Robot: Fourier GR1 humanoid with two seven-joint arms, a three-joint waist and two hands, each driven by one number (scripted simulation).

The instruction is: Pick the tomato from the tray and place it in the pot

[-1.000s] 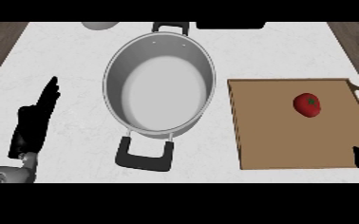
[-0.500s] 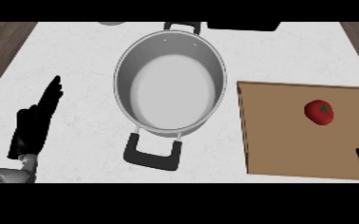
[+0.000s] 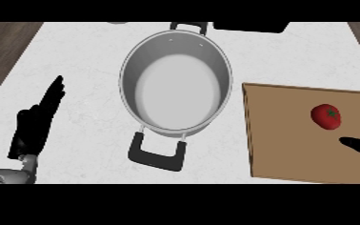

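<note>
While the tomato [image 3: 326, 115] lay on the tray [image 3: 281, 138], right of the pot [image 3: 175, 83], only a fingertip of the right hand [image 3: 349, 144] showed just near it, grip impossible to tell; the left hand [image 3: 36, 124] rested, fingers straight, far left.

white counter [image 3: 77, 52], pot [image 3: 175, 83], tray [image 3: 295, 138]
</note>
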